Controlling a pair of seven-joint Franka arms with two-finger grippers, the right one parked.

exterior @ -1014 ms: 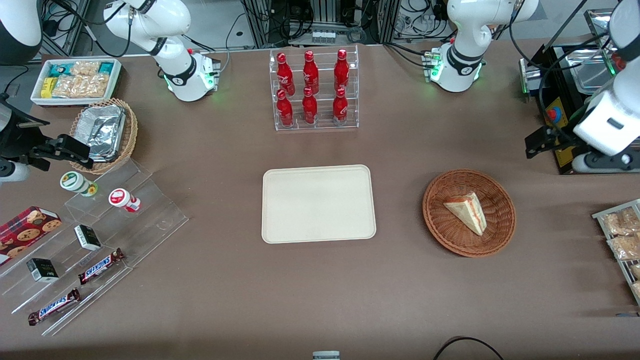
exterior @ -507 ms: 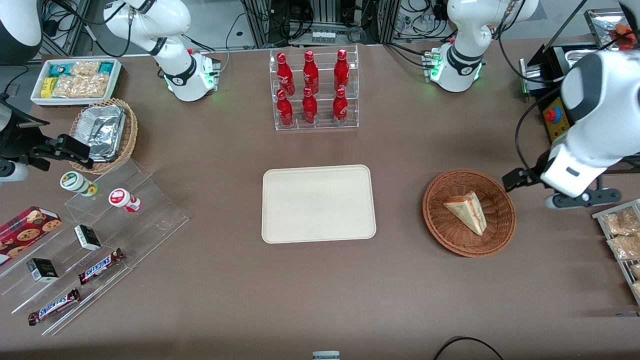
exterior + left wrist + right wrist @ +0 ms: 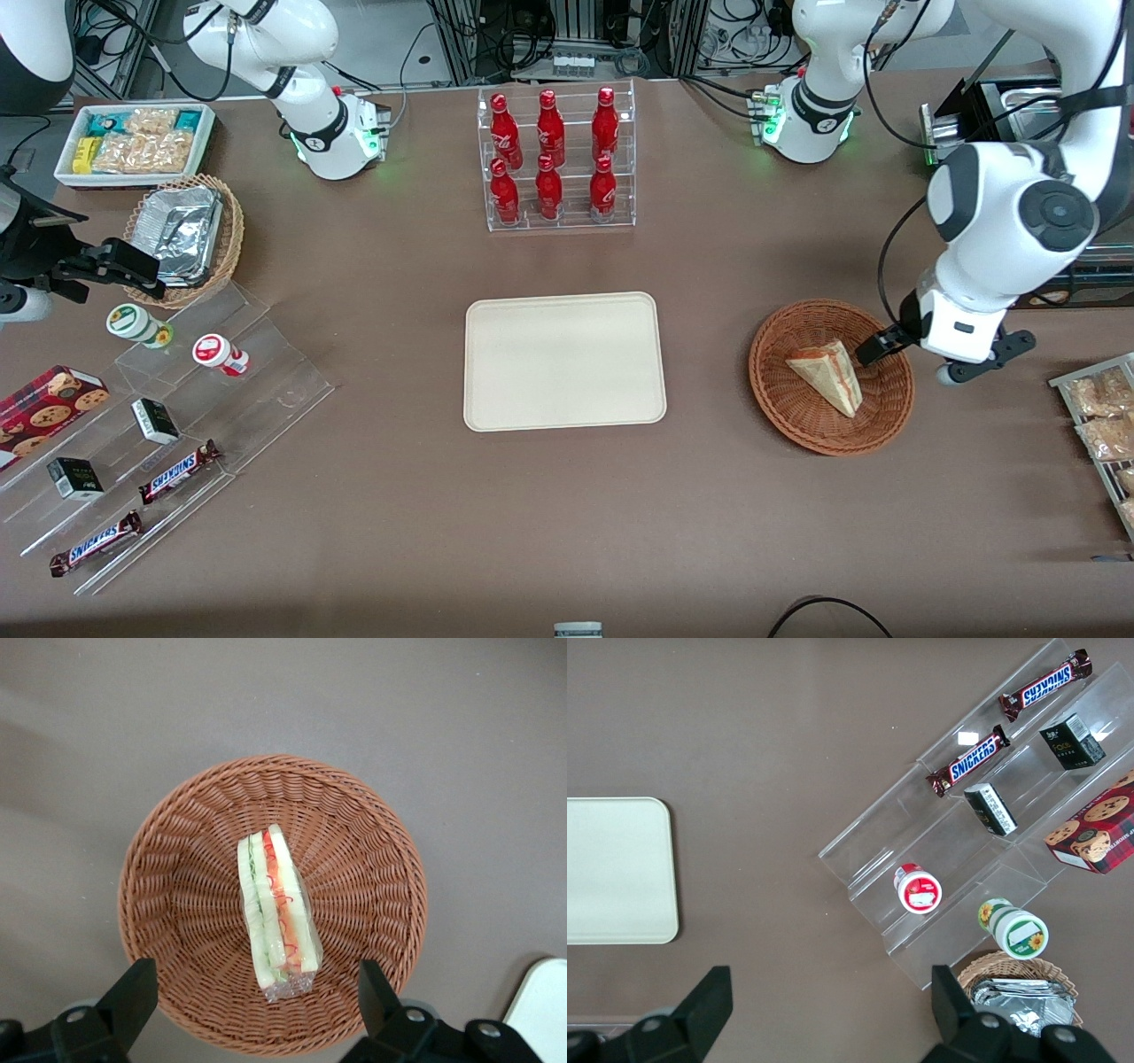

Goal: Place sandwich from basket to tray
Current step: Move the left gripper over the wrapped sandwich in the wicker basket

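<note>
Sandwich (image 3: 828,376): a wrapped triangular wedge lying inside the basket, in the right half of the front view, a little below mid-height. The wrist view (image 3: 276,911) shows pale bread layers with a green stripe and a red stripe running along its edge.

Basket (image 3: 780,400): round, reddish-brown wicker, resting on the bench toward the working arm's end. It is well apart from the tray. In the wrist view (image 3: 363,824) most of its rim is visible around the sandwich.

Tray (image 3: 564,361): flat, cream-coloured, with rounded corners, at the centre of the front view. It holds nothing. A pale corner of it also appears in the wrist view (image 3: 545,1010).

Gripper (image 3: 873,348): on the left arm, hanging over the edge of the basket that lies toward the working arm's end, just beside the sandwich and above it.

Fingers (image 3: 133,997): two dark fingers spread wide apart, one at each side of the basket's rim, gripping nothing.

Bench (image 3: 567,532): brown surface carrying everything.

Bottles (image 3: 551,155): six red ones standing in a clear rack, upper centre of the front view, farther from the camera than the tray.
</note>
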